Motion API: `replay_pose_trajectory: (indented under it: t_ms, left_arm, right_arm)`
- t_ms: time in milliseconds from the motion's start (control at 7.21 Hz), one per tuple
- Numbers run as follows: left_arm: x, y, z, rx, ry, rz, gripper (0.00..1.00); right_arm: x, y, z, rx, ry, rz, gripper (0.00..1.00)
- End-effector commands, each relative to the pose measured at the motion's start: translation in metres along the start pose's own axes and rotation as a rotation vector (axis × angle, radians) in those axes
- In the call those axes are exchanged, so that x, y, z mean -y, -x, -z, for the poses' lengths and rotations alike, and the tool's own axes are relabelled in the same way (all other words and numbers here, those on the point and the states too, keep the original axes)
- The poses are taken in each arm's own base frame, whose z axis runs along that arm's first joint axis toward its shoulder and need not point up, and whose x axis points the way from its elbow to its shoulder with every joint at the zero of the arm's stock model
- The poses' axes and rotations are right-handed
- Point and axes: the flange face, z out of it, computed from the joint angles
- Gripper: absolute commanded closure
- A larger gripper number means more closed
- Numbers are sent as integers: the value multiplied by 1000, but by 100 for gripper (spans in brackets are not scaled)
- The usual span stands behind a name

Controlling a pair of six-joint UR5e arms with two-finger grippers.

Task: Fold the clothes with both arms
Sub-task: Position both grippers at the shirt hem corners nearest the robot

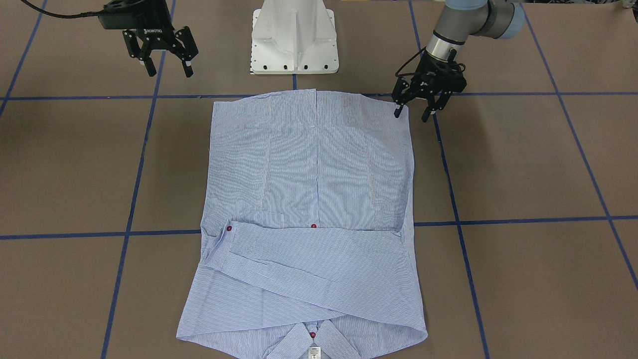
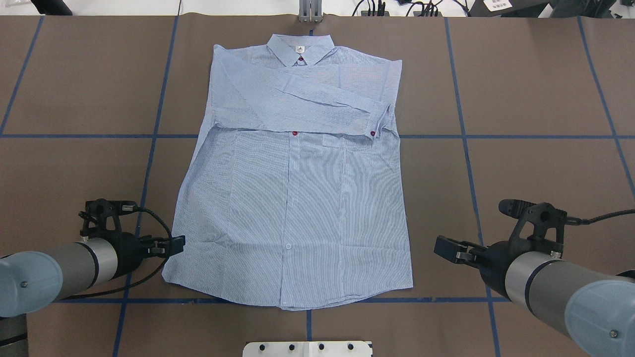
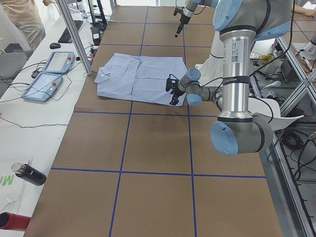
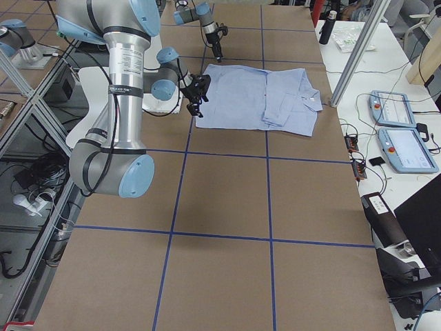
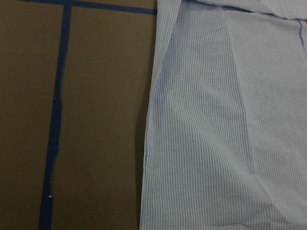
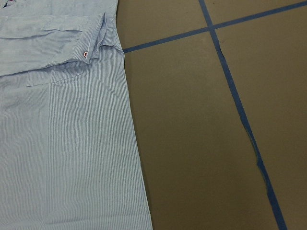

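The light blue striped shirt (image 2: 302,198) lies flat and front up on the brown table, its collar (image 2: 300,48) at the far edge and its hem toward the robot. Both sleeves are folded across the chest, one cuff with a dark red button (image 2: 372,133) on top. My left gripper (image 1: 411,115) stands open, low at the shirt's hem corner on my left, one fingertip (image 1: 397,113) at the cloth's edge. My right gripper (image 1: 170,73) is open and empty, raised, a short way off the opposite hem corner. Each wrist view shows a side edge of the shirt (image 5: 216,143) and no fingers.
The white pedestal base (image 1: 294,40) stands just behind the hem. Blue tape lines (image 2: 464,139) grid the brown table. Two teach pendants (image 3: 49,74) and cables lie on the side bench, a dark bottle (image 3: 29,174) nearer, and a person (image 3: 22,19) stands at the far corner.
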Motion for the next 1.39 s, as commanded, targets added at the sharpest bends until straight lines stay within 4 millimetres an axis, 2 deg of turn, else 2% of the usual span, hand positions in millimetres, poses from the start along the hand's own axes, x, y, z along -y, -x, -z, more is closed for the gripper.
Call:
replay_pose_trajectory:
  t_ms: [0,416,1249]
  left_arm:
    - [-20,-5,-6,0,35,-17,41]
    - [-35,-4,-11,36,68,-31,45]
    - [-40,-5,-12,61,84,-39,49]
  right_arm:
    - [0,0,0,1,0,0,0]
    - [-1,0,-1,-2,-6,2,1]
    - [-1,0,-2,-3,-7,2,1]
